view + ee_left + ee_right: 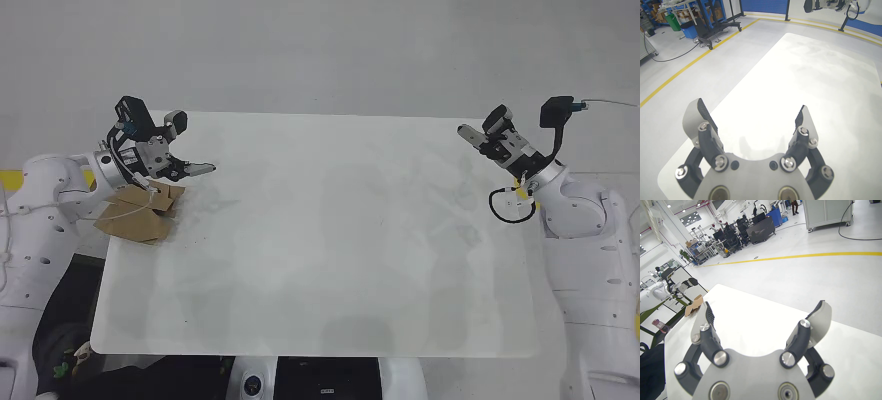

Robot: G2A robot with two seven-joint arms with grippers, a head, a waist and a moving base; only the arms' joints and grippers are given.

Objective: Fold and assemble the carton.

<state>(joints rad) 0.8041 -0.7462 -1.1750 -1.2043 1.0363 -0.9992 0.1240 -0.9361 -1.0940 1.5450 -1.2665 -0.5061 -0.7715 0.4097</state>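
Note:
A flat brown carton (140, 214) lies at the left edge of the white table (330, 250), partly hanging over it. My left gripper (192, 163) hovers just beyond the carton, over the table's far left corner, open with nothing between its fingers (751, 111). My right gripper (475, 135) stands at the table's far right corner, open and empty (764, 308). In the right wrist view the carton (693, 308) shows far off at the table's opposite end, with the other arm behind it.
The table top is bare white apart from the carton. Around it lies open grey floor with yellow lines; racks, bins and desks stand far back in the room.

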